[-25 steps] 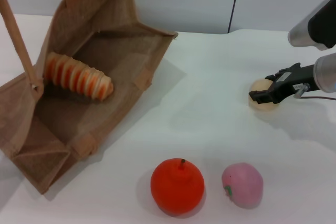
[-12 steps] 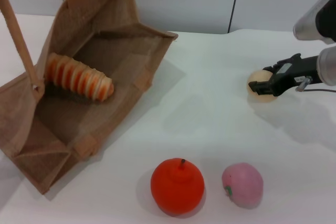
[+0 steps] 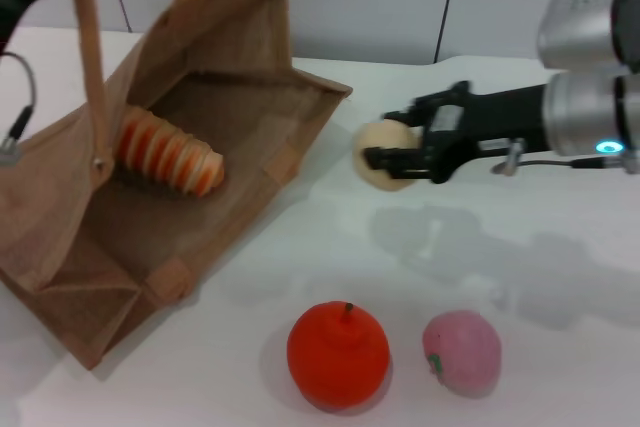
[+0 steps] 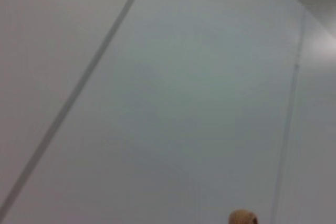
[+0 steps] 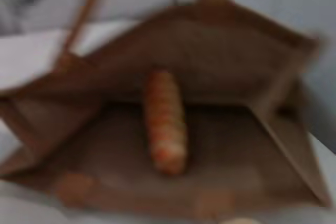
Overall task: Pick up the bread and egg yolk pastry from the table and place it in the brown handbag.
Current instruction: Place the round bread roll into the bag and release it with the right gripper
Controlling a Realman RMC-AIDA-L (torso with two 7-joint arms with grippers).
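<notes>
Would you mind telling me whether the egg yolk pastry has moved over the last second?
Yes. Clamped in the right gripper, the egg yolk pastry has travelled left toward the brown handbag, now left of the pink fruit rather than right of it.

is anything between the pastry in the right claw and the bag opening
Nothing visible. The right claw holds the egg yolk pastry above the table, just beside the brown handbag's open mouth. Inside, only the bread lies toward the far left, leaving bare floor nearer the claw.
</notes>
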